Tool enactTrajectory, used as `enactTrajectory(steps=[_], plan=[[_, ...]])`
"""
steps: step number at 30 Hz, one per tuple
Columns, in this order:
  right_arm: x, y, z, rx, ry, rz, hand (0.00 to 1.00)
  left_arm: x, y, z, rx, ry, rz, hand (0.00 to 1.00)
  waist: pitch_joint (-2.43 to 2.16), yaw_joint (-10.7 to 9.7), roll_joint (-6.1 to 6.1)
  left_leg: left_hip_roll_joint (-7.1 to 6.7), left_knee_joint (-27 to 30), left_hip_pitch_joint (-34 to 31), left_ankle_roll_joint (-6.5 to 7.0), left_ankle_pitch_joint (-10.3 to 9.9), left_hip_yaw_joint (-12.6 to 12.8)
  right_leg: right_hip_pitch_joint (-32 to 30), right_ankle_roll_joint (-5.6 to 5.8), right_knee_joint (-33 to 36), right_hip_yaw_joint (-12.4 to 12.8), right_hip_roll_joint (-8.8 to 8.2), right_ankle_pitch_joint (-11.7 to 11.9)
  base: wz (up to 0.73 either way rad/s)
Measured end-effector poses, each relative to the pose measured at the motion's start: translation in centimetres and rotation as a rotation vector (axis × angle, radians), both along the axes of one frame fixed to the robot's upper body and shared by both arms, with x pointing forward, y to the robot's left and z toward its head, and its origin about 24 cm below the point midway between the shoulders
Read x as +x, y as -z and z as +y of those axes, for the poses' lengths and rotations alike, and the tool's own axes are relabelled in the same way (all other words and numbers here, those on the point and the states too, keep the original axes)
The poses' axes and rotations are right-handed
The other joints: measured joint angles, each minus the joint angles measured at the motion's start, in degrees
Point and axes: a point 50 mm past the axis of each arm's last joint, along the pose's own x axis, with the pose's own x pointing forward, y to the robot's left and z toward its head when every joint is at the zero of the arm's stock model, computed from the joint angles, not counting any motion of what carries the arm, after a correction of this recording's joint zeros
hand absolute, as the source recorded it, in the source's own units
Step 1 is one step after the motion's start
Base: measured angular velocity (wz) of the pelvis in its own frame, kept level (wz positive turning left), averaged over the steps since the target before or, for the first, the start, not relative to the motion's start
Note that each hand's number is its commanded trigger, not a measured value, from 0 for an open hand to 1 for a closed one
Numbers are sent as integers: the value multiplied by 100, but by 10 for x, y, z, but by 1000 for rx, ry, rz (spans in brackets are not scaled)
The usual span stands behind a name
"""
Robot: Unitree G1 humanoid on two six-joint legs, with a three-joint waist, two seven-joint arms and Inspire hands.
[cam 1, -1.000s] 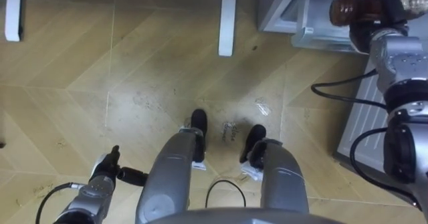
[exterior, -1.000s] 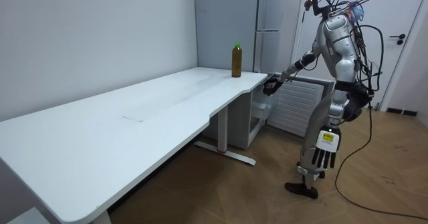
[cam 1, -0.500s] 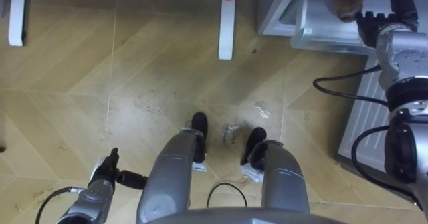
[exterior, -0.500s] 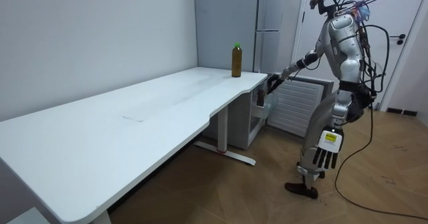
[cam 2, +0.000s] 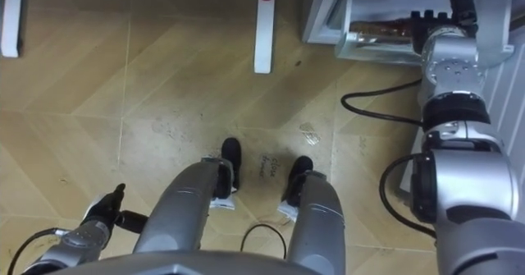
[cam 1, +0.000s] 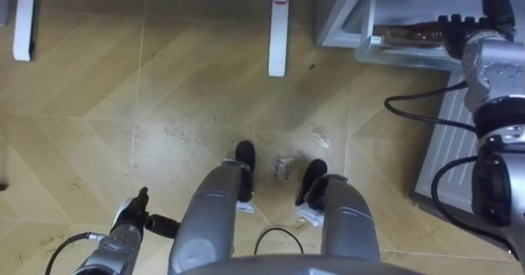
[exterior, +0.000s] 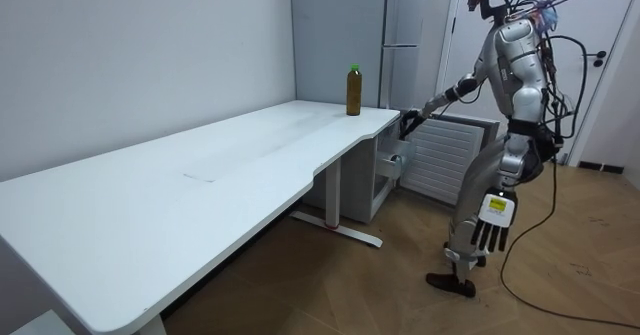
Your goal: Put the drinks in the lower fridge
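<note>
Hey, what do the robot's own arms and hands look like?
Silver-grey rounded arm segments with black joints and looping black cables; the right hand and left hand are black, the left carrying a small white tag.

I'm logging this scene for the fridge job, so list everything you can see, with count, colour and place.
Brown plastic drink bottle: one, lying on its side in the fridge's lower compartment.
Green-capped amber drink bottle: one, upright on the desk's far corner.
Tall grey fridge: one, its lower compartment open, by the desk's end.
Long white desk: one, along the wall.
Tan wooden floor: under the robot.
Right hand: at the brown bottle, in the fridge.
Left hand: open, hanging at the robot's side.
</note>
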Motion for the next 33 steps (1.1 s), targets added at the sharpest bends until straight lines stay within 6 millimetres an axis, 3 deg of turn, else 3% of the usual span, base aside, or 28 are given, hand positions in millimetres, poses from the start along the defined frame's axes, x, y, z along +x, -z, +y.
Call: enactTrajectory(steps=[11,22,23,26,28,30,33], plan=[[-14,24,-4,-18,-35,-13,0,-7,3,1,-9,35,63,0,8,27,50,14,-254,598,-27,-25,-25,634,17,-353,-92,39,9,0],[-50,64,-13,-52,-71,40,0,-14,2,10,-44,-41,74,0,-18,-24,78,53,-668,1633,-131,-125,-54,1784,58,-1017,-155,235,19,-1],[-59,73,-12,-59,-78,59,0,-16,3,11,-45,-52,75,0,-31,-21,84,70,-756,1800,-145,-136,-53,1985,47,-1164,-219,251,48,0],[-87,97,-9,-84,-116,110,0,-28,5,13,-53,-99,91,0,-179,-70,125,87,-1011,2192,-170,-147,-74,2474,82,-1590,-269,356,137,3],[-116,120,-3,-84,-144,160,0,-42,7,12,-61,-144,110,0,-247,-147,175,72,-1220,2653,-191,-164,-60,3002,131,-1916,-268,407,178,2],[-135,134,3,-67,-160,189,0,-49,8,12,-64,-161,121,0,-275,-218,189,57,-1413,2953,-204,-172,-47,3282,146,-2092,-266,420,187,-2],[-175,155,15,-73,-227,255,0,-55,10,7,-62,-196,104,0,-276,-217,180,36,-1660,3367,-233,-185,-16,3678,163,-2303,-273,439,176,-5]])
